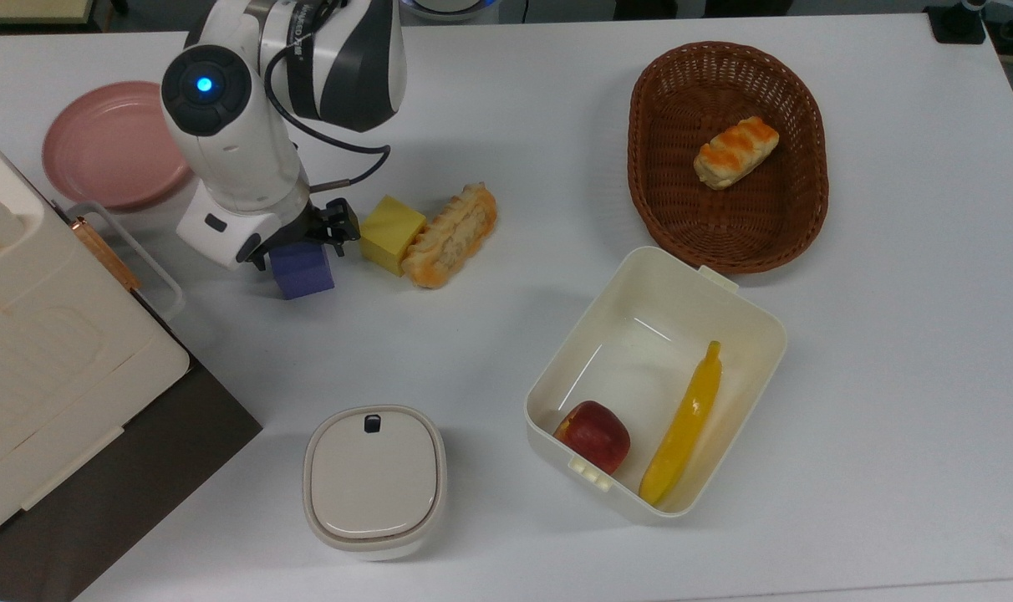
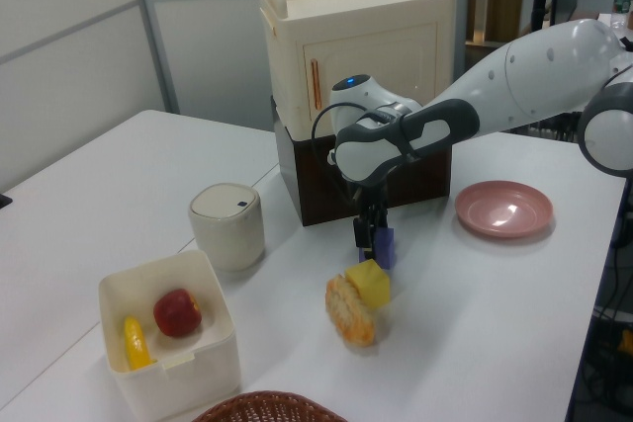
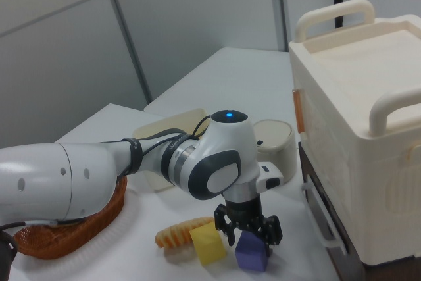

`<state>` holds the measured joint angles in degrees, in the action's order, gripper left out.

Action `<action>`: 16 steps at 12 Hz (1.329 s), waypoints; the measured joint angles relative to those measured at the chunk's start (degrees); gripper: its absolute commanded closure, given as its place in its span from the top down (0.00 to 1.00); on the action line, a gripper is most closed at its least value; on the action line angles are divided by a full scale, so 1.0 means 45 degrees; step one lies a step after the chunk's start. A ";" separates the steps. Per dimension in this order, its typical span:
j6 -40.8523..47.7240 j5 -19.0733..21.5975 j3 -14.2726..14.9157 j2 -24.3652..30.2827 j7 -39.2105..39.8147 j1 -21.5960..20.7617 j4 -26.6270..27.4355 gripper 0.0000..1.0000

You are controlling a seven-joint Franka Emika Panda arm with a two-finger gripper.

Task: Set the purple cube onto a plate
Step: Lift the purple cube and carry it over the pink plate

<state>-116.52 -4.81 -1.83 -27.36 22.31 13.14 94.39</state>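
From the top view, the white surface (image 1: pixel 506 535) carries the small blue-purple cube (image 1: pixel 304 271), half hidden under the white arm's black jaws (image 1: pixel 302 242), which stand spread on either side of it; the glossy pink round plate (image 1: pixel 109 142) lies well apart.

In the left view, grey wall panels (image 2: pixel 69 56) back the surface, and the jaws cover part of the cube (image 2: pixel 385 247).

In the right view, the cube (image 3: pixel 252 253) sits between the parted jaws, beside a yellow cube (image 3: pixel 209 242).
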 measured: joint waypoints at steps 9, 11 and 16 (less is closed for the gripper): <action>0.0496 -0.0115 0.0028 0.1376 0.1760 0.1548 0.0473 0.45; 0.1092 -0.0118 0.0061 0.2151 0.3317 0.2441 0.0854 0.45; 0.1919 -0.0127 0.0088 0.2755 0.6697 0.4612 0.1098 0.50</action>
<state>-107.88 -5.38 -1.43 -14.96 52.45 33.89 99.33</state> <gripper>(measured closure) 0.427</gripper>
